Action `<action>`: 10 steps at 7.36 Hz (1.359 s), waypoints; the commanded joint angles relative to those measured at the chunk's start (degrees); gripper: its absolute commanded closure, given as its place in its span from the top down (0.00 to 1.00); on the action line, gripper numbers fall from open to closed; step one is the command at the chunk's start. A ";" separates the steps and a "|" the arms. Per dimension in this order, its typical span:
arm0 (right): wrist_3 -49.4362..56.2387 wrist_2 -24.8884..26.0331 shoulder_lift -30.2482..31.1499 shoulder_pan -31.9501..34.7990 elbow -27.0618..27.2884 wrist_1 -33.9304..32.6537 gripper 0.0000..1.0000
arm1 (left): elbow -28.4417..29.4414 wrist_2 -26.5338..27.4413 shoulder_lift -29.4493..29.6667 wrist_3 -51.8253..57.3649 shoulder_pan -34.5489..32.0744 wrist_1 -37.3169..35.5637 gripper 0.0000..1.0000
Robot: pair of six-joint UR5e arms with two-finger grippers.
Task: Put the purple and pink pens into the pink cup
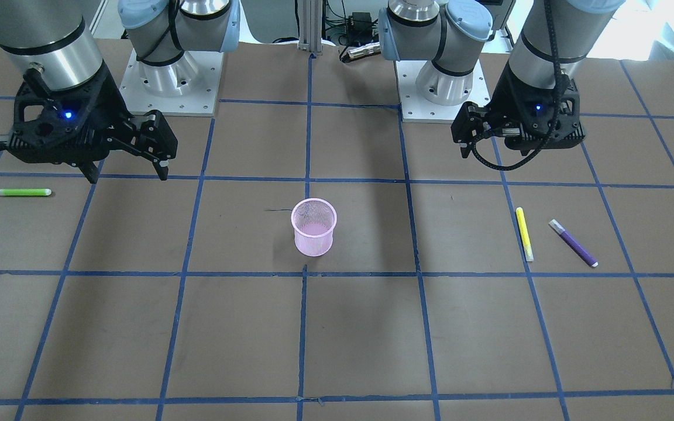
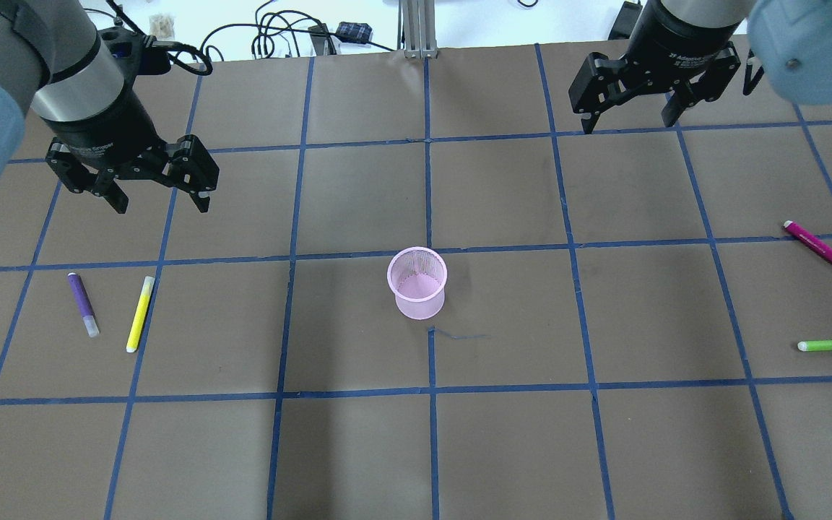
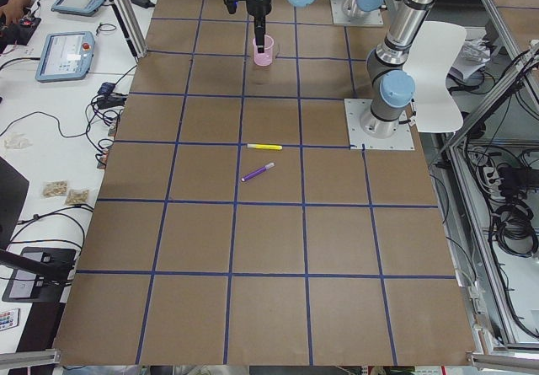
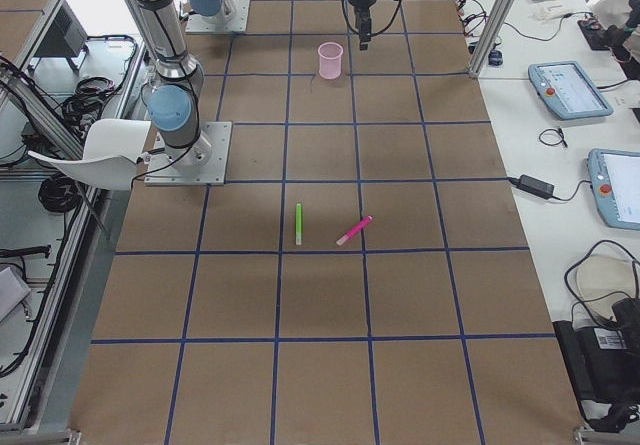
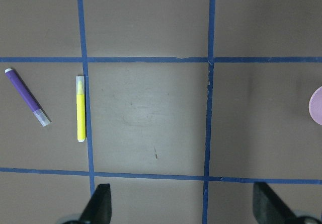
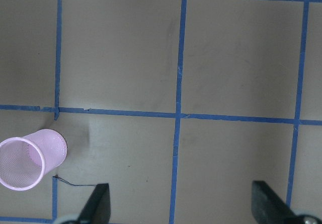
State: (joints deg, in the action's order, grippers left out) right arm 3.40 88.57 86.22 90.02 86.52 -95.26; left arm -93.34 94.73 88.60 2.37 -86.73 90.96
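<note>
Overhead exterior view: pink cup [image 2: 417, 283] stands upright at surface [image 2: 358, 448] centre, purple pen [image 2: 83, 304] at its 9 o'clock on the left gripper [image 2: 162, 205] side, pink pen [image 2: 822, 249] at 3 o'clock on the right gripper [image 2: 629, 124] side, both grippers spread and empty, likely so each arm takes its nearer pen.

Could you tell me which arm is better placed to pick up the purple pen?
Left. The purple pen lies near the open left gripper and shows in its wrist camera; the right gripper is far across the table.
</note>
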 commanded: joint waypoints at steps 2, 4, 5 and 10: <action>0.21 0.03 0.00 -0.02 -0.03 -0.02 1.00 | 0.00 -0.16 0.00 0.00 0.07 -0.08 1.00; -0.23 0.03 -0.09 -0.28 -0.04 -0.36 1.00 | 0.17 -0.69 0.34 0.00 0.07 -0.34 1.00; -1.80 -0.75 -3.22 -0.72 -1.51 -1.59 1.00 | 0.17 -0.60 0.09 0.00 0.07 -0.25 1.00; 28.16 0.38 -12.80 -22.92 2.16 -4.47 1.00 | 0.53 -3.67 -0.01 0.09 0.86 -0.60 1.00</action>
State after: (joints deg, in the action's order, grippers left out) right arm 21.64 88.60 76.70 72.13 88.11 -97.33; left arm -92.91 91.56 87.90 2.46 -86.33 90.77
